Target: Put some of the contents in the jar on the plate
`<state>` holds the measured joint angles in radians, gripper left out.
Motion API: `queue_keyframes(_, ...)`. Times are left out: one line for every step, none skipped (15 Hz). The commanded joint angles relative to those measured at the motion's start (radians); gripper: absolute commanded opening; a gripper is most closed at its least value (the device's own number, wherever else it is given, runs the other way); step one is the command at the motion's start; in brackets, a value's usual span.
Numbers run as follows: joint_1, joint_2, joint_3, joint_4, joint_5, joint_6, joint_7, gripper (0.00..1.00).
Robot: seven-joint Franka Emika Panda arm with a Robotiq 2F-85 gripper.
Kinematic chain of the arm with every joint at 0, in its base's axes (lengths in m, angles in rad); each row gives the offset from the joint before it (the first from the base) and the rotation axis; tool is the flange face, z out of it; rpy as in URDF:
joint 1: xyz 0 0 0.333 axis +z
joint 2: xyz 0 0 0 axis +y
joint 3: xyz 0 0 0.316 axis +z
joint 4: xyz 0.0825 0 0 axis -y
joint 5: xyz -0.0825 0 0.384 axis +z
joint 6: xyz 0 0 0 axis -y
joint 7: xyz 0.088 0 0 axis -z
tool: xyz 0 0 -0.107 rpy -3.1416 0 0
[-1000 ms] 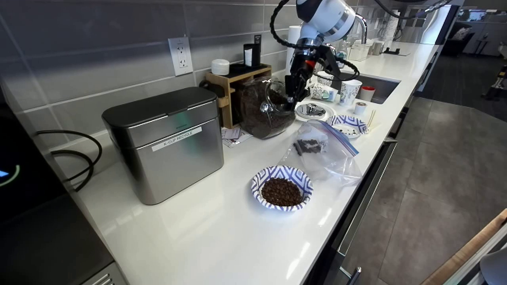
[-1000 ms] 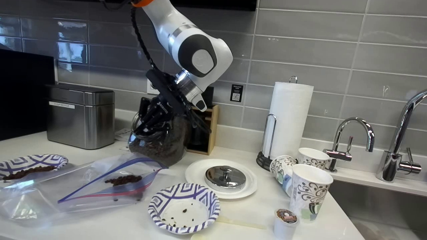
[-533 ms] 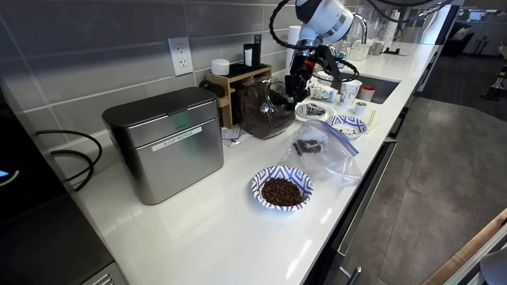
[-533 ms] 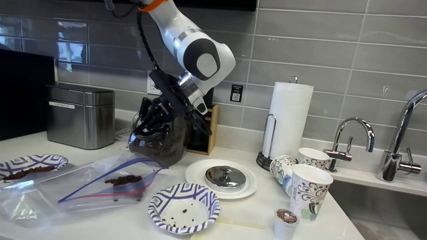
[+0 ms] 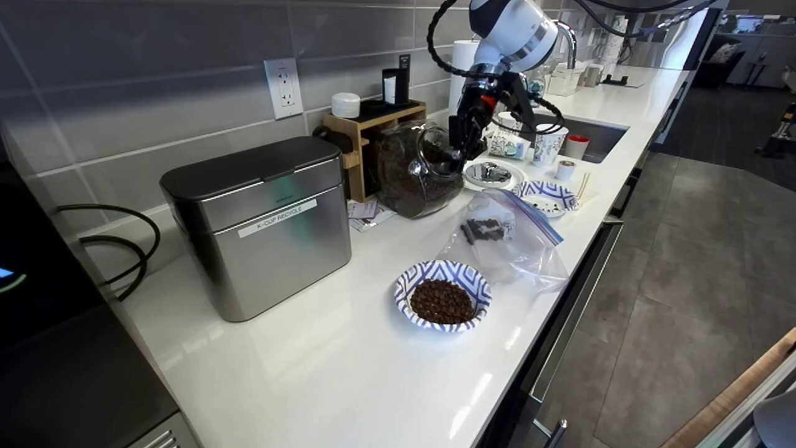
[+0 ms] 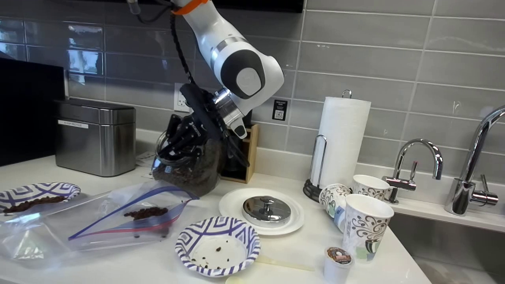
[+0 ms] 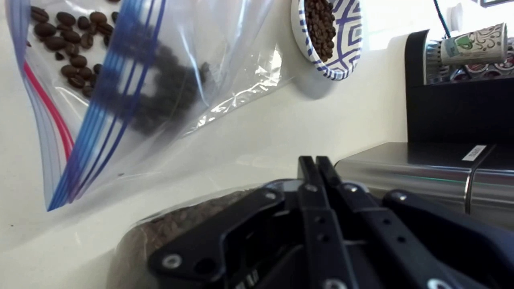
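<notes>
The clear glass jar (image 5: pixel 404 180) leans against the wooden box, its round mouth facing outward. Dark brown coffee beans, the contents (image 7: pixel 172 228), fill much of it. In the wrist view my gripper (image 7: pixel 314 160) is shut, its fingertips nearly together and nothing visible between them. Both exterior views place it at the jar's mouth; whether it touches the rim I cannot tell. The white plate (image 6: pixel 232 203) carries a shiny metal lid (image 6: pixel 266 213). A blue-patterned dish (image 5: pixel 435 269) holds a heap of beans; a similar dish (image 6: pixel 217 227) has only a few bits inside.
An open zip bag (image 6: pixel 90 232) with some beans lies in front of the jar. The steel bin (image 5: pixel 286 249) and the wooden box (image 6: pixel 253 154) stand along the wall. Paper cups (image 6: pixel 369 228), a small coffee pod (image 6: pixel 339 272) and a paper-towel roll (image 6: pixel 343 142) are near the sink.
In an exterior view the arm's upper links have swung steadily to the right, and the wrist has turned slightly. The fingertips stay at the jar's mouth. Jar, bag and dishes look unmoved.
</notes>
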<state>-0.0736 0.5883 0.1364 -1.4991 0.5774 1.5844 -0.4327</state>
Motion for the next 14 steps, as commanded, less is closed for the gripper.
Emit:
queue_keyframes(-0.012,0.038,0.014,0.020,0.046,-0.003,-0.026,0.01)
queue_keyframes(-0.013,0.042,0.015,0.022,0.054,-0.010,-0.028,0.01)
queue_keyframes(-0.011,0.045,0.013,0.023,0.057,-0.011,-0.027,0.01)
queue_keyframes(-0.009,0.048,0.011,0.025,0.059,-0.016,-0.024,0.01)
queue_keyframes(-0.008,0.052,0.011,0.027,0.063,-0.019,-0.026,0.01)
queue_keyframes(-0.008,0.054,0.012,0.028,0.066,-0.021,-0.027,0.01)
queue_keyframes(-0.010,0.056,0.012,0.029,0.072,-0.022,-0.027,0.01)
queue_keyframes(-0.010,0.056,0.011,0.029,0.075,-0.022,-0.029,0.01)
queue_keyframes(-0.013,0.057,0.011,0.028,0.083,-0.024,-0.034,0.01)
queue_keyframes(-0.016,0.057,0.012,0.026,0.094,-0.025,-0.039,0.01)
queue_keyframes(-0.020,0.058,0.012,0.025,0.105,-0.028,-0.047,0.01)
queue_keyframes(-0.025,0.060,0.013,0.023,0.118,-0.032,-0.055,0.01)
queue_keyframes(-0.030,0.060,0.013,0.020,0.131,-0.036,-0.064,0.01)
queue_keyframes(-0.034,0.061,0.011,0.016,0.143,-0.039,-0.069,0.01)
